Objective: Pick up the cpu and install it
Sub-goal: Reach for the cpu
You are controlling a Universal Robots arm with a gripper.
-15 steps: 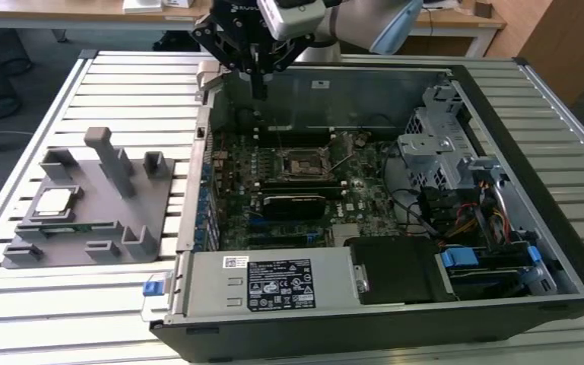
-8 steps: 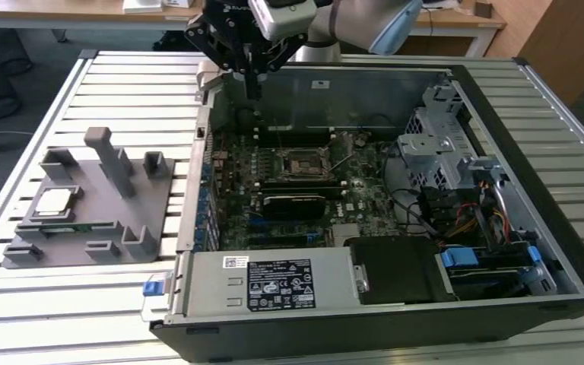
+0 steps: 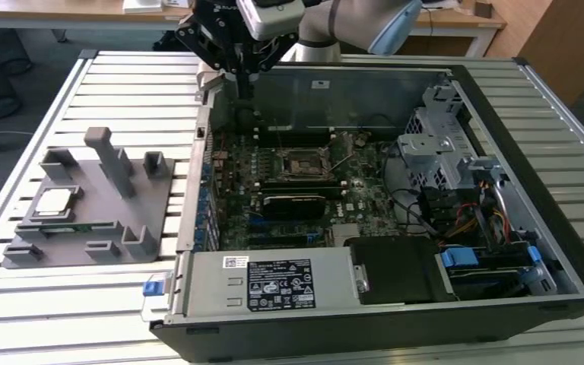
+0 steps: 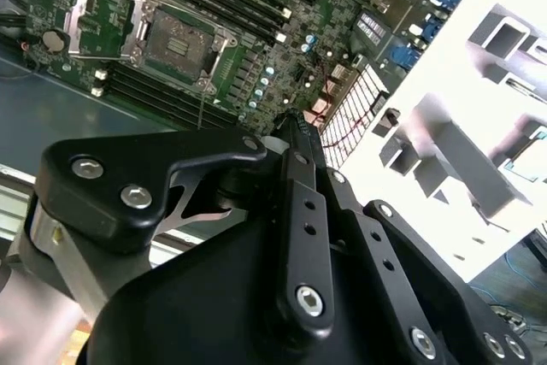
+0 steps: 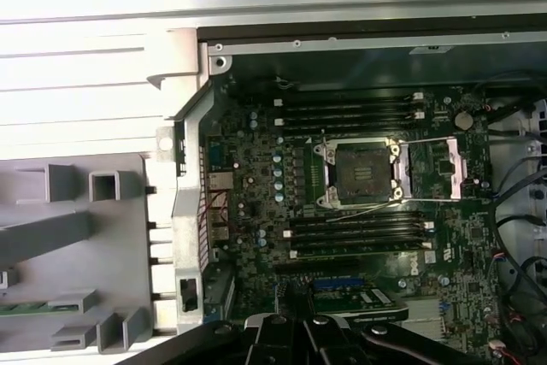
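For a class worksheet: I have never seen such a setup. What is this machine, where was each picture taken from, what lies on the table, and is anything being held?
This is a robot arm ending in a gripper. The exterior view is taken from a camera off the arm; both wrist views come from cameras riding on the arm. On the slatted table stand an open computer case and a grey tray. The cpu lies on the tray, not held. The gripper hangs above the case, whose motherboard socket stands open and empty.
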